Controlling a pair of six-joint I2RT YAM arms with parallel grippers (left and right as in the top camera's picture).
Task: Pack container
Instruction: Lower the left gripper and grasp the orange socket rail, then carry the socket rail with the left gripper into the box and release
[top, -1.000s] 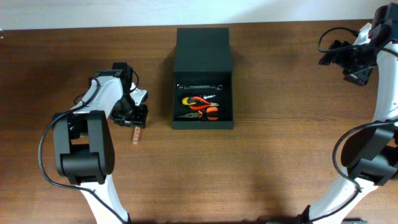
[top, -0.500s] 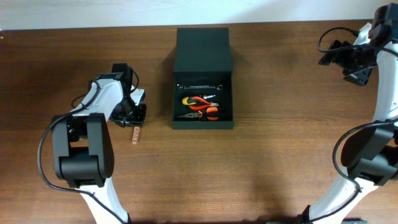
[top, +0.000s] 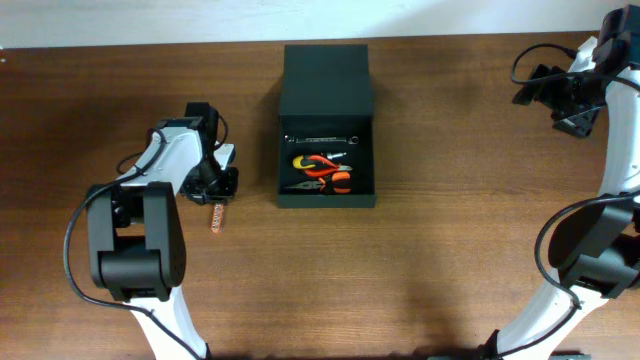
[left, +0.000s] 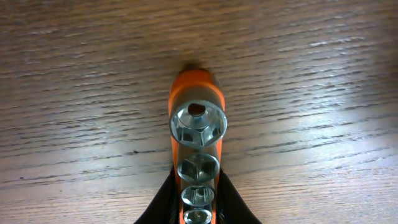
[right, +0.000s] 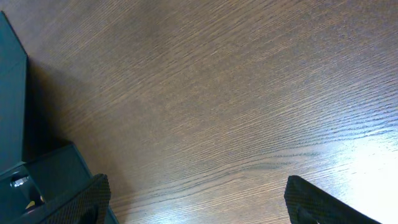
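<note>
L gripper (left: 198, 208) clenched on end of orange socket rail (left: 196, 124), which lies on wood table (top: 450, 250) near container (top: 326, 201), to its left. Container mid-table, lid (top: 327, 80) flipped back; orange pliers (top: 325, 176) + wrench (top: 318, 139) inside. R gripper (right: 198, 186) fingers spread wide, grasping nothing, far right, well apart from container

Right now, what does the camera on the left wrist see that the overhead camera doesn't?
Only the left wrist view shows the shiny sockets with six-sided holes, and the left end effector's black fingers on either side of their orange holder. Only the overhead view shows the open container, the orange-handled pliers inside it, the left arm and the right arm. Both show the orange holder on the wooden table.
</note>
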